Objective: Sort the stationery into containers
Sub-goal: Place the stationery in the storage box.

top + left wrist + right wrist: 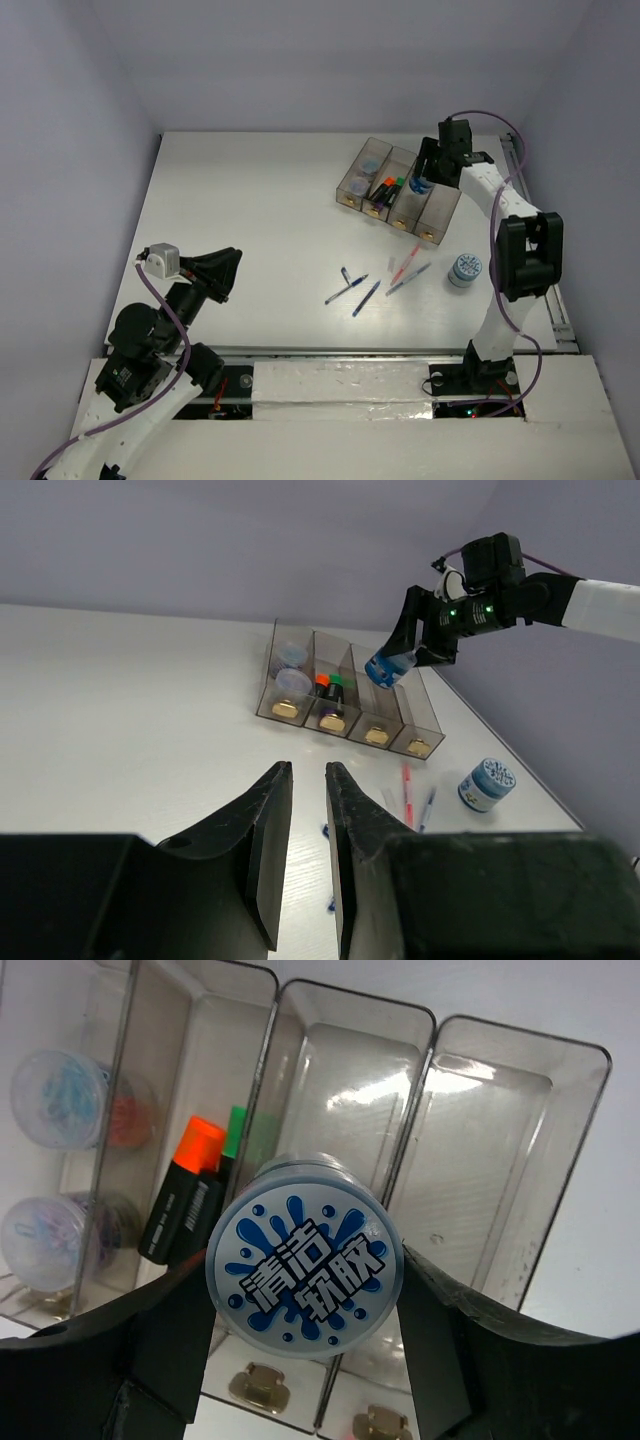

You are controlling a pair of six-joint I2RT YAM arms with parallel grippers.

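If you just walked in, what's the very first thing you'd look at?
The right gripper pinching a round blue-and-white tub right above the row of smoky bins. Next, bright orange and green markers in the second bin from the left, and loose pens scattered on the white table nearer the arms.

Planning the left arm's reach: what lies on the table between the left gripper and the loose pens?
Nothing. In the top view the table is bare between the left gripper and the nearest blue pens.
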